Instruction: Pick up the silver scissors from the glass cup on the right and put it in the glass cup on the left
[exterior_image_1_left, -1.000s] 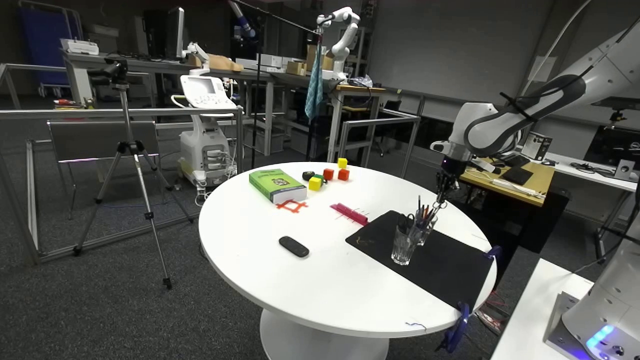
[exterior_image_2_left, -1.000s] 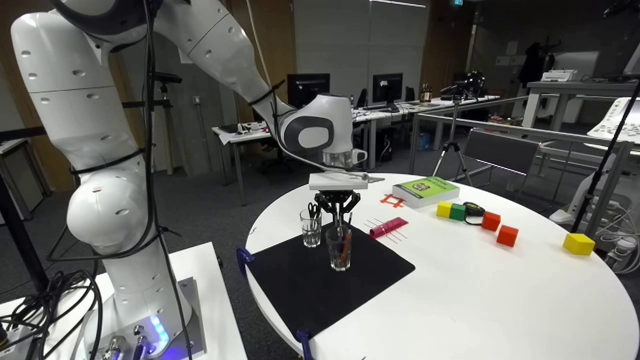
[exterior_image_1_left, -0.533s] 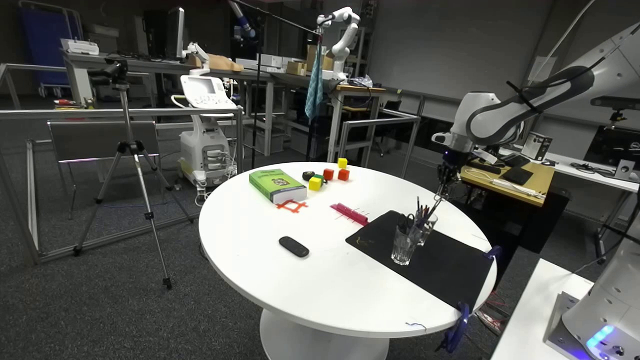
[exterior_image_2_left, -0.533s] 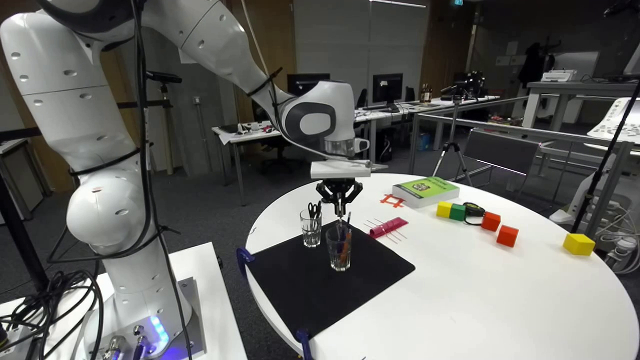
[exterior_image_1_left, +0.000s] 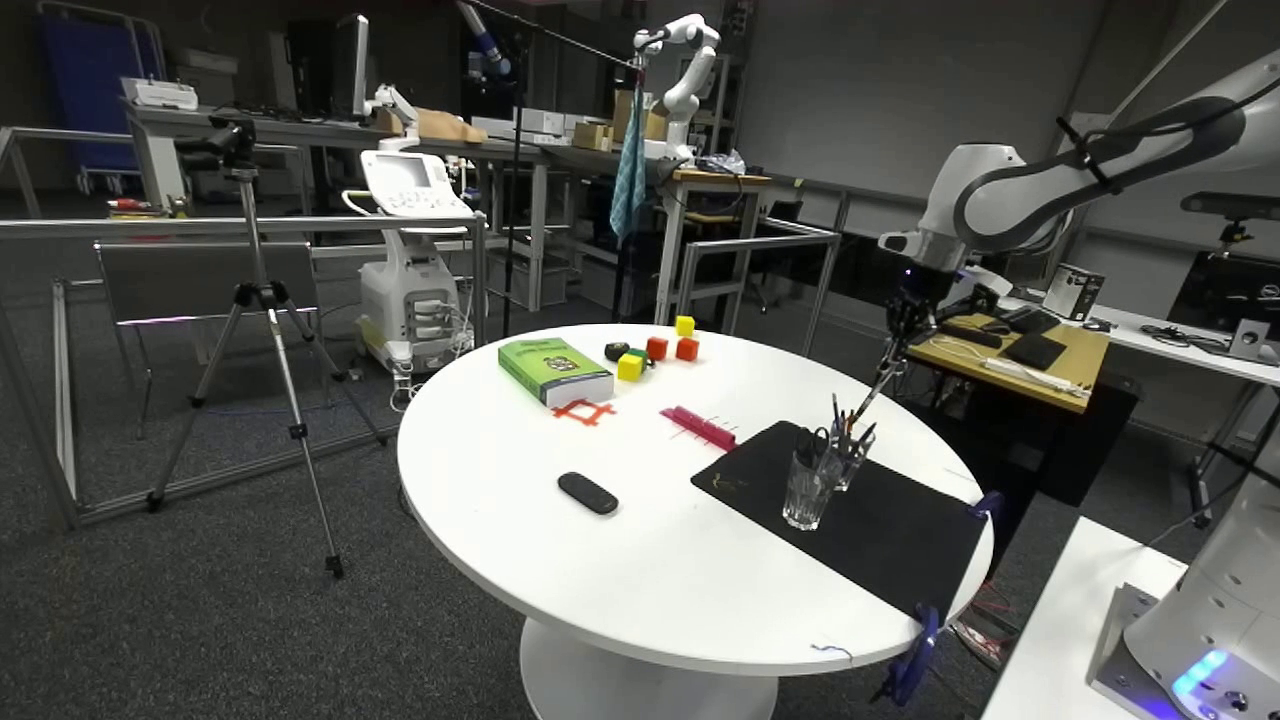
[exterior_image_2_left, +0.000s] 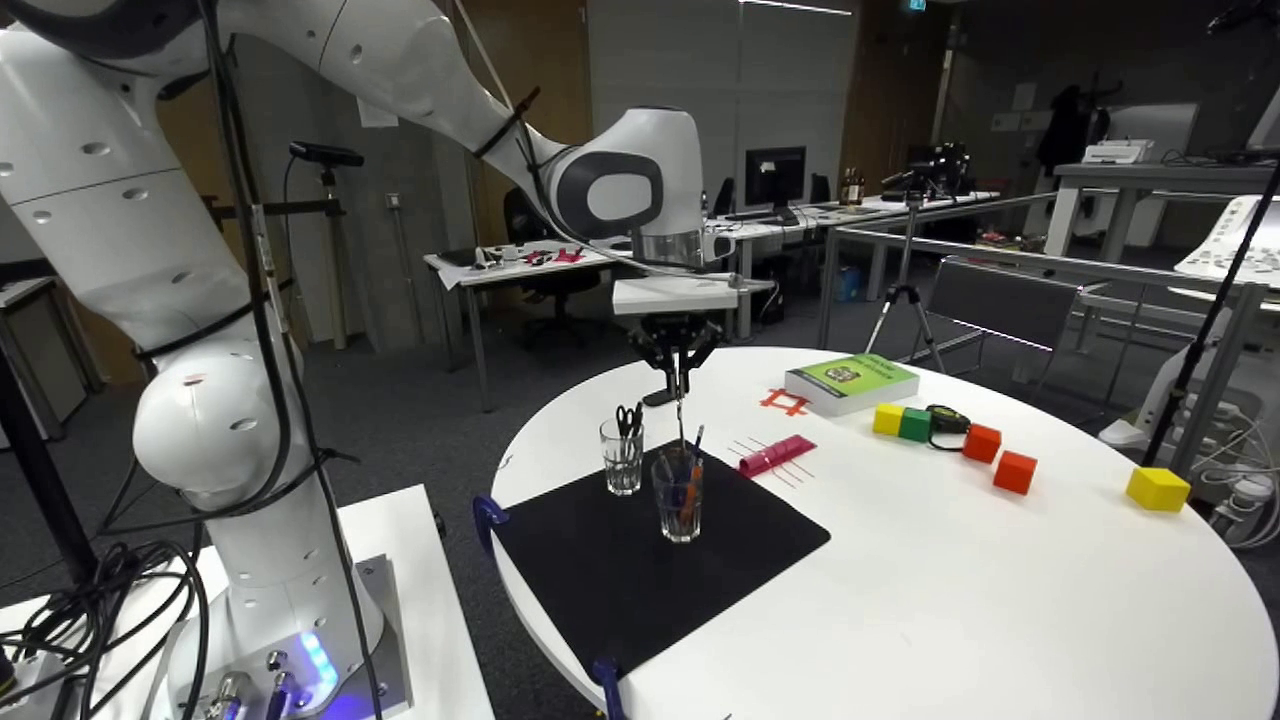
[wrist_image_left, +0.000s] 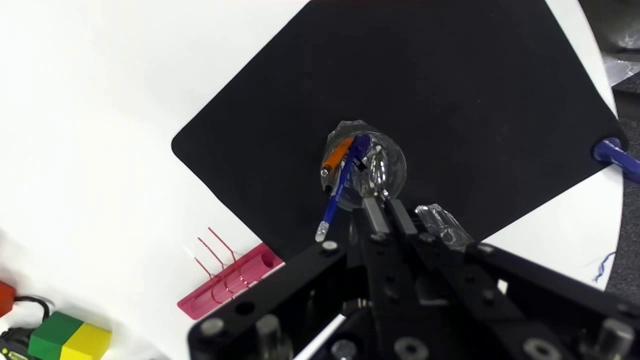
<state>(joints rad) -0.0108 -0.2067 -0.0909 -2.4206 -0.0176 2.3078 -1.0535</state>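
My gripper (exterior_image_2_left: 678, 385) is shut on the silver scissors (exterior_image_2_left: 681, 415) above the glass cup with pens (exterior_image_2_left: 664, 515). The scissors hang down, their lower end at the cup's mouth; whether it is inside the rim I cannot tell. In an exterior view the scissors (exterior_image_1_left: 878, 388) slant below my gripper (exterior_image_1_left: 893, 362). In the wrist view a silver piece shows between the fingertips (wrist_image_left: 385, 201), over the cup (wrist_image_left: 401, 167) holding a blue pencil (wrist_image_left: 334, 202) and an orange pen (wrist_image_left: 338, 154). The cup with black scissors (exterior_image_2_left: 622, 478) stands beside it, partly hidden in the wrist view (wrist_image_left: 442, 225).
Both cups stand on a black mat (exterior_image_2_left: 620, 580) clamped to the round white table (exterior_image_2_left: 900, 600) by blue clamps (exterior_image_2_left: 487, 515). A pink holder (exterior_image_2_left: 778, 455), a green book (exterior_image_2_left: 852, 382), coloured blocks (exterior_image_2_left: 982, 442) and a dark oblong case (exterior_image_1_left: 588, 493) lie further off.
My gripper has risen and drawn the silver scissors up, so more of their length shows above the pen cup. The arm has pulled straight up. Both cups have stayed in place.
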